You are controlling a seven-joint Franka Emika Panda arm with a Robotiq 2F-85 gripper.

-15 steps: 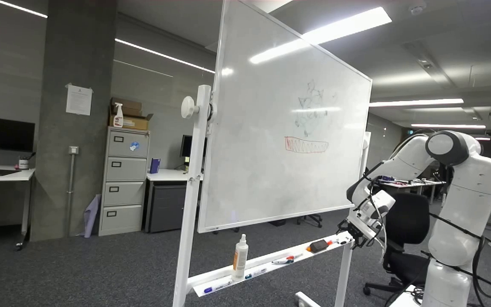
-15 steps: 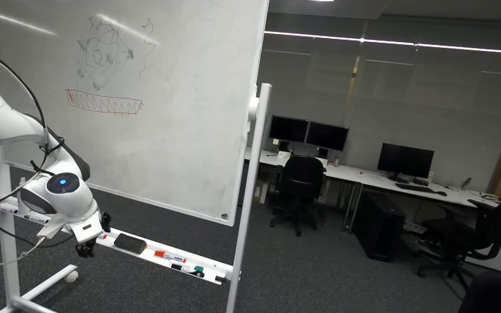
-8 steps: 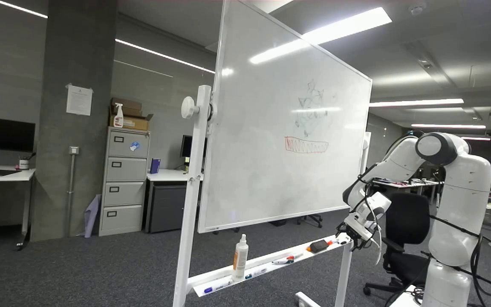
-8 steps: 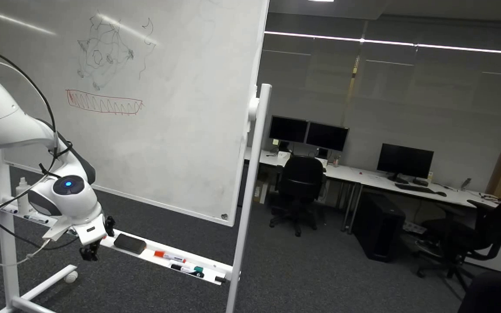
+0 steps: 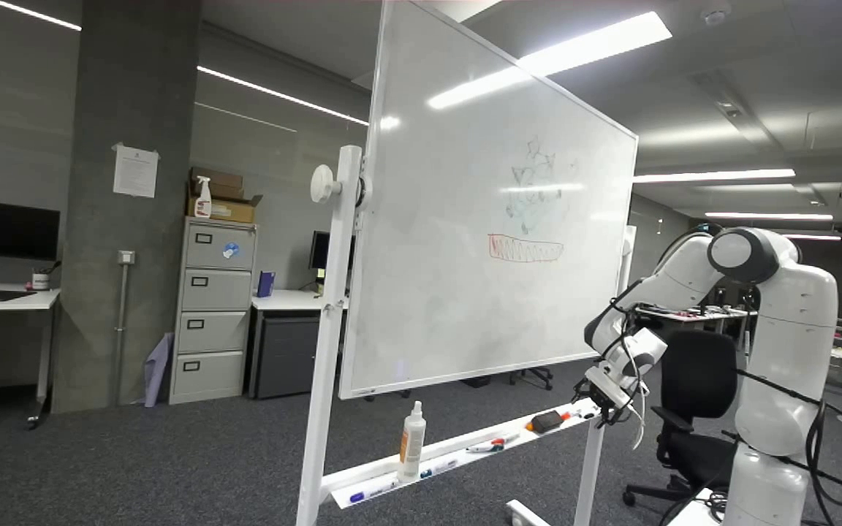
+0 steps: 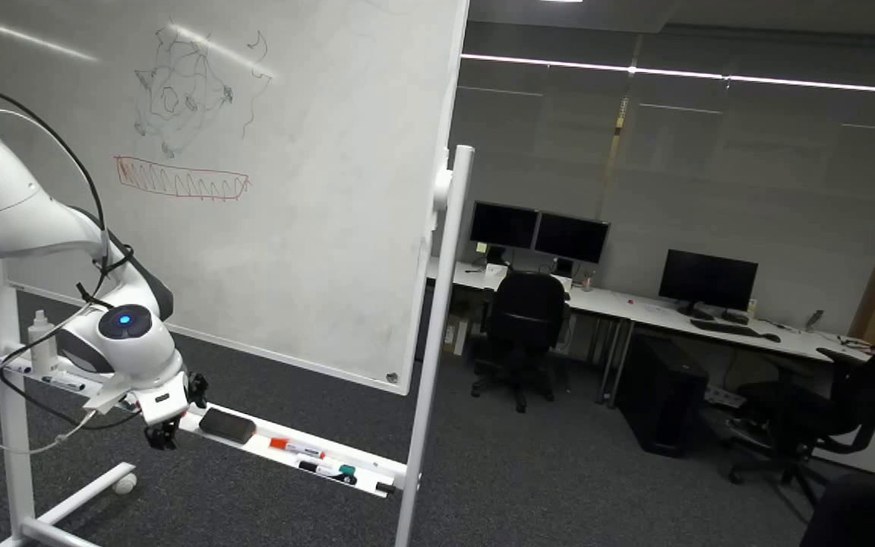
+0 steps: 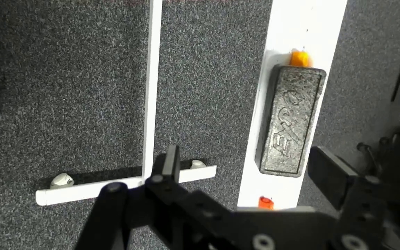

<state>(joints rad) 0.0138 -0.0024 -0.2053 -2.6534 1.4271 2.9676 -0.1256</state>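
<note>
- The end effector [image 7: 248, 163] stands with its jaws spread wide; in the wrist view one jaw shows to either side of the white tray [image 7: 299, 27].
- The dark eraser [image 7: 292, 121], embossed EXPO, lies lengthwise on that tray, just ahead of the jaws and closer to the one at the right of the wrist view.
- How high the jaws sit relative to the eraser is hard to judge from these angles.
- An orange piece [image 7: 300, 59] peeks out at the eraser's upper end in the wrist view.
- In an exterior view, a red-capped marker [image 6: 297, 448] lies near the eraser, with a dark-ended marker [image 6: 327, 472] and a green cap [image 6: 347, 470] farther along the tray.
- Toward the opposite end, an upright bottle [image 5: 412, 446] stands between a blue-capped marker [image 5: 373, 491] and a teal-capped marker [image 5: 439, 468].
- Above the tray, the whiteboard [image 6: 323, 213] carries a faint dark line drawing [image 6: 183, 99] with a red hatched box [image 6: 183, 181] under it.
- A black office chair [image 5: 697, 376] appears behind the arm [image 5: 794, 358] in an exterior view.
</note>
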